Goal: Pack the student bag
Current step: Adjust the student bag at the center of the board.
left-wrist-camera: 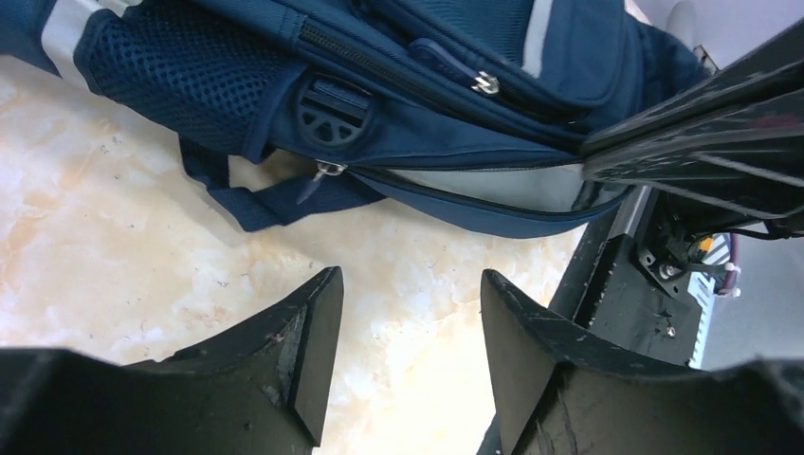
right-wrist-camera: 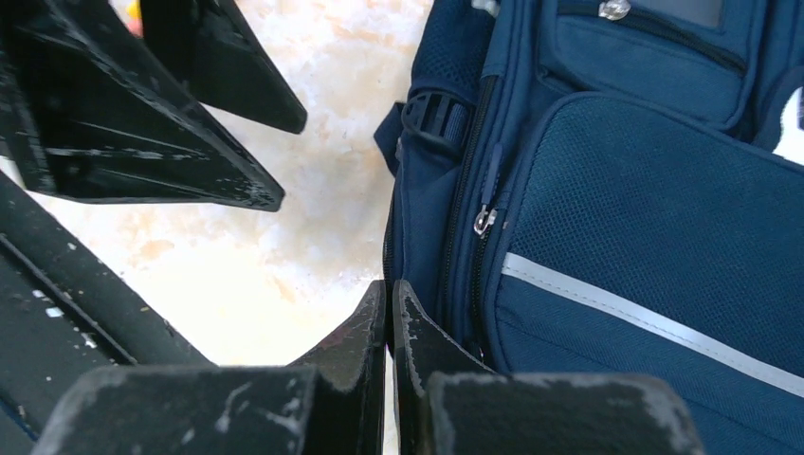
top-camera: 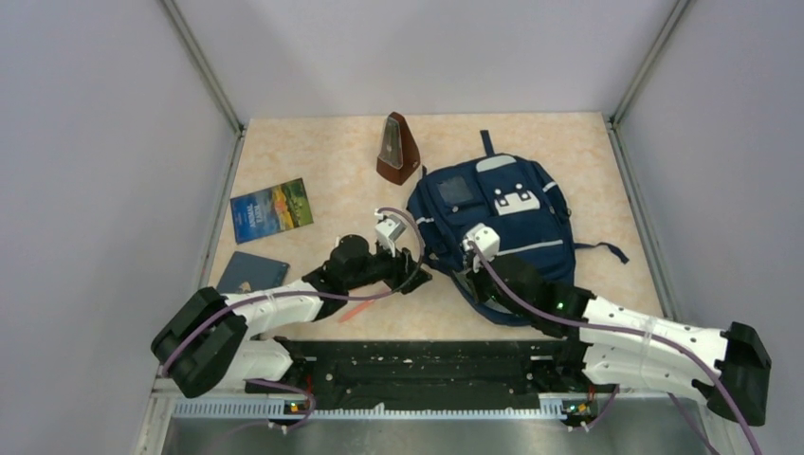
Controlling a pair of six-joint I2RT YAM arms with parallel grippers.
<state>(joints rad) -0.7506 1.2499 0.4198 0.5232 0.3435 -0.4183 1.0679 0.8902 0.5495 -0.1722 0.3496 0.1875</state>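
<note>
On the table's right half lies one student bag (top-camera: 548, 227), front up. Left gripper (left-wrist-camera: 410, 289): jaws apart, nothing between, near the bag's lower-left edge. Right gripper (right-wrist-camera: 390, 296): jaws pressed together at that edge. Also counted: one picture-cover book (top-camera: 272, 209), one dark blue book (top-camera: 252, 273), one metronome (top-camera: 398, 150).

student bag (top-camera: 531, 226): matt cloth, mesh | table (top-camera: 313, 142): smooth, perhaps stone-look laminate

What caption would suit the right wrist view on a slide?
Right arm's jaws, shut, beside the navy blue fabric backpack on the pale marbled tabletop.
</note>
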